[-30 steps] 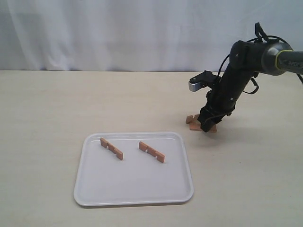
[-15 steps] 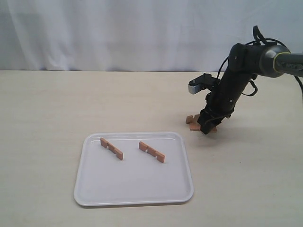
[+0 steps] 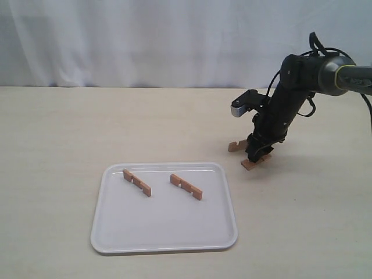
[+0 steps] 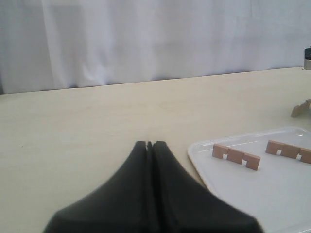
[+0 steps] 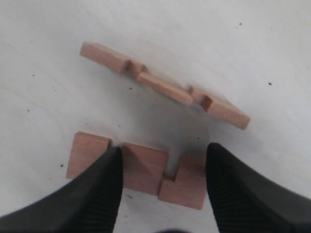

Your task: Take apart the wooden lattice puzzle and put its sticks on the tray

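No assembled lattice puzzle shows; I see only separate sticks. Two sticks (image 3: 136,182) (image 3: 186,186) lie on the white tray (image 3: 163,224). Two more lie on the table right of the tray. One stick (image 5: 141,167) lies flat under my right gripper (image 5: 163,150), which is open, its fingers standing over the stick's middle. The other stick (image 5: 165,87) lies just beyond, apart from the fingers. In the exterior view these are the near stick (image 3: 249,164) and the far stick (image 3: 235,146), with the right gripper (image 3: 254,156) over the near one. My left gripper (image 4: 149,144) is shut and empty, beside the tray (image 4: 252,191).
A white curtain (image 3: 145,40) hangs behind the beige table (image 3: 70,133). The left wrist view shows the two tray sticks (image 4: 235,156) (image 4: 290,150) and, far off, a table stick (image 4: 301,108).
The two table sticks, bunched together under the right gripper before, now lie apart, one nearer the front. The right arm has shifted slightly.
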{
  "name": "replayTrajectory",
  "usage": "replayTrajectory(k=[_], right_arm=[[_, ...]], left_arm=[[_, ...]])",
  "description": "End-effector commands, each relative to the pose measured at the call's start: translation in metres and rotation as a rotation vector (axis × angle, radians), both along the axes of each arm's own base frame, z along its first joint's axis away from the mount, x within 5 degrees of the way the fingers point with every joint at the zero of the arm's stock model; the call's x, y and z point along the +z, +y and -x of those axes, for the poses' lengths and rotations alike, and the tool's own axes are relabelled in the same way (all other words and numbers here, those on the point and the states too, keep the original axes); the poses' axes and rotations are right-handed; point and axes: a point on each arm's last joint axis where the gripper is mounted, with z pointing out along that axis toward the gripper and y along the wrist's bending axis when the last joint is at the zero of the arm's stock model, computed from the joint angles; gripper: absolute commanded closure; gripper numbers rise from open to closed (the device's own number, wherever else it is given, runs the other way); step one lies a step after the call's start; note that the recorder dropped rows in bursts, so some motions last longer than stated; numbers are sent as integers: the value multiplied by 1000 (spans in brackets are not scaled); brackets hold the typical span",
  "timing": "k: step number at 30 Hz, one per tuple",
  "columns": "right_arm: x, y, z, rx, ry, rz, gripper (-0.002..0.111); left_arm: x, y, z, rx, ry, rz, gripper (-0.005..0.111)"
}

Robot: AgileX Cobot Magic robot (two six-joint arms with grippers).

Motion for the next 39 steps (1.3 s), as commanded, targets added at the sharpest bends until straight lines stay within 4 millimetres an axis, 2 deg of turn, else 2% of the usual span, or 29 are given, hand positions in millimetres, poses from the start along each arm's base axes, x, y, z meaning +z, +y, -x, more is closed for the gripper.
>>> replayTrajectory(k=[1, 7, 10, 15, 25, 29, 34, 39], right_arm=[[-4, -1, -1, 24, -5, 15, 58], [-12, -2, 6, 2, 97, 26, 58], [5, -3, 16, 9, 167, 29, 60], [23, -1, 20, -33, 173, -4, 60], [64, -3, 24, -298, 107, -16, 58], [63, -3, 25, -441, 127, -26, 48], [47, 8, 37, -431, 196, -18, 33], [33, 16, 49, -565, 238, 68, 29]], left_arm=[[0, 0, 0, -2, -8, 4, 107], [0, 0, 0, -2, -8, 4, 107], [0, 0, 0, -2, -8, 4, 107], [0, 0, 0, -2, -8, 4, 107], [0, 0, 0, -2, -8, 4, 107], [0, 0, 0, -2, -8, 4, 107], [0, 0, 0, -2, -8, 4, 107], [0, 0, 0, -2, -8, 4, 107]])
